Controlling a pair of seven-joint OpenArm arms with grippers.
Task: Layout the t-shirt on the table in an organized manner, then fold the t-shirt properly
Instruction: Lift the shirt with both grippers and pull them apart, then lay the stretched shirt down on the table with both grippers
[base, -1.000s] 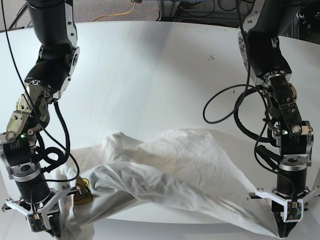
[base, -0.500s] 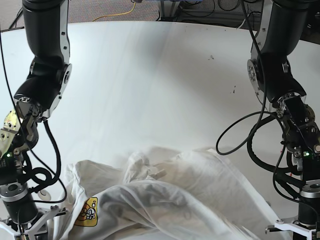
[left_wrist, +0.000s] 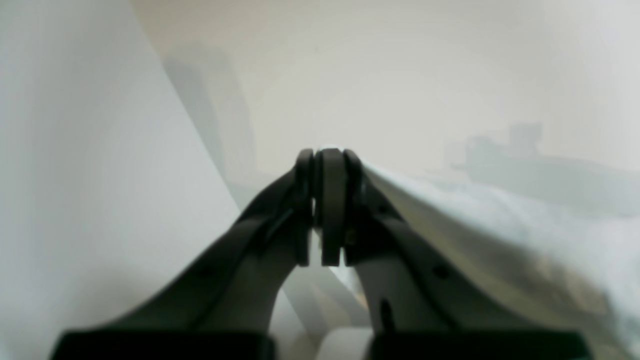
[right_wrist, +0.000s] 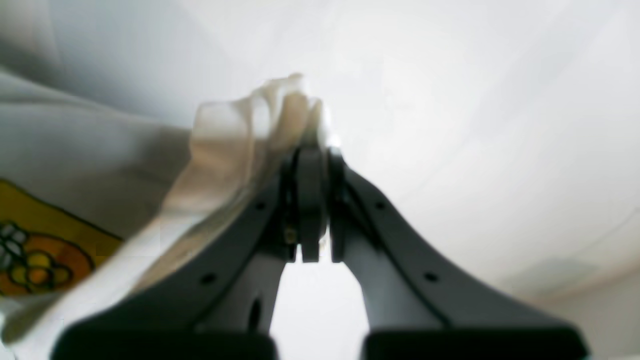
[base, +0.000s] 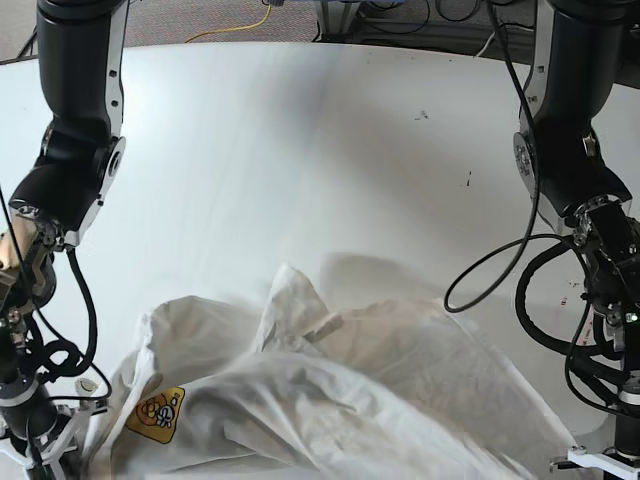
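The left gripper (left_wrist: 322, 210) is pressed closed, and a taut edge of the t-shirt (left_wrist: 500, 235) runs out of the pinch and off to one side, so it looks to have a corner or hem of the cloth. The right gripper (right_wrist: 310, 205) is closed the same way, with a puckered tuft of fabric bunched above its tips and the yellow-orange graphic (right_wrist: 35, 250) showing just beside it. From where I stand, both grips sit low at the near edge of the table (base: 300, 150), and the t-shirt (base: 330, 390) hangs between them in a billowed heap, ridged in the middle and not lying flat. I take this to be the spreading-out stage: two separated holds let the arms pull the cloth wide and lay it down smooth, and folding has not begun. The print (base: 155, 412) faces up near the right arm's side. Beyond the shirt the tabletop is open all the way to the far curved edge, so there is plenty of room to carry the cloth forward; the near edge is the tight side, where fabric could slide off.
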